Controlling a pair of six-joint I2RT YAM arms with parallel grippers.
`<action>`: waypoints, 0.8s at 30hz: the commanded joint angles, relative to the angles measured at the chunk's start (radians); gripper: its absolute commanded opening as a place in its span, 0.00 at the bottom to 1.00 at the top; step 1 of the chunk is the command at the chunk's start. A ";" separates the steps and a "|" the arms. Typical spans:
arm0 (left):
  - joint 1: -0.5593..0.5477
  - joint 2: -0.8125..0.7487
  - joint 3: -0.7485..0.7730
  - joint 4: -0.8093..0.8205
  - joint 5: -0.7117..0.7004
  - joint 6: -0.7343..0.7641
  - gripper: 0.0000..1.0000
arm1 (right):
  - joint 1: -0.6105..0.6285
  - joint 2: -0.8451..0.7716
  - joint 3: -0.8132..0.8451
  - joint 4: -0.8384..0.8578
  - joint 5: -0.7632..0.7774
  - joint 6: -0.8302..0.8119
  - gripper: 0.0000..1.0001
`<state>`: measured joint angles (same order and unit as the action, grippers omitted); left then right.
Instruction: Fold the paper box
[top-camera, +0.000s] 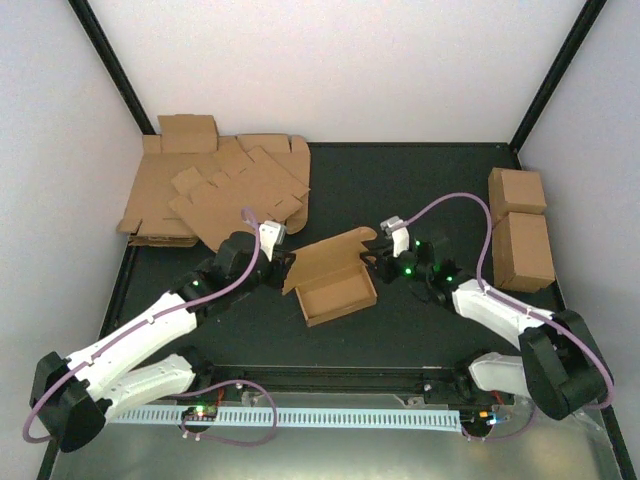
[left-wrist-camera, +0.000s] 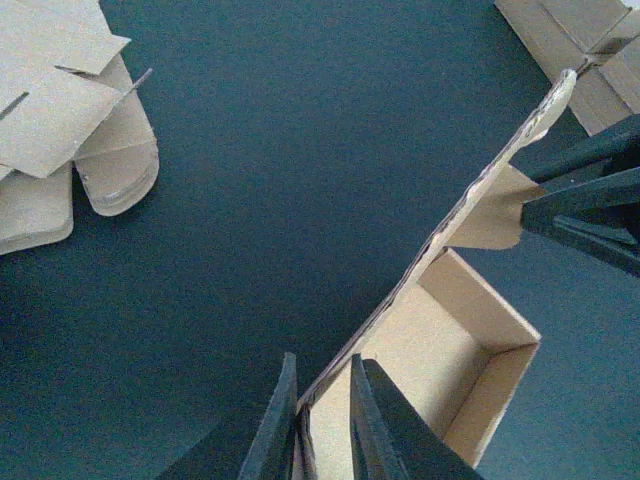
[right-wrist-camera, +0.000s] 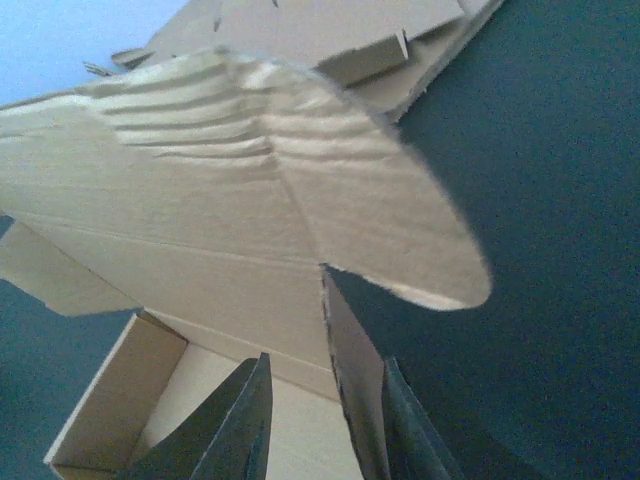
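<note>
The paper box lies mid-table as an open brown tray with its lid flap raised at the back. My left gripper is at the tray's left end. In the left wrist view its fingers straddle the raised lid's left end, almost closed on it. My right gripper is at the right end. In the right wrist view a side flap stands between the fingers, against the right one, with a gap to the left one. The lid bows above.
A heap of flat cardboard sheets fills the back left and shows in the left wrist view. Two closed cardboard cuboids stand at the right edge. A white cable rail runs along the near edge.
</note>
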<state>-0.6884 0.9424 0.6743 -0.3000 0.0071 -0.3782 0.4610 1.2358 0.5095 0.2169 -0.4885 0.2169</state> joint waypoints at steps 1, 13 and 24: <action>0.007 0.000 0.046 -0.022 0.044 -0.035 0.19 | 0.031 0.002 0.005 -0.011 0.099 0.016 0.32; 0.006 -0.017 0.044 -0.077 0.109 -0.084 0.50 | 0.136 -0.060 -0.029 -0.017 0.347 0.087 0.13; 0.004 -0.057 -0.011 -0.086 0.176 -0.145 0.85 | 0.187 -0.096 -0.044 -0.009 0.479 0.159 0.02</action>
<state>-0.6884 0.8982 0.6773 -0.3779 0.1303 -0.4847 0.6228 1.1587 0.4702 0.1856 -0.0925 0.3443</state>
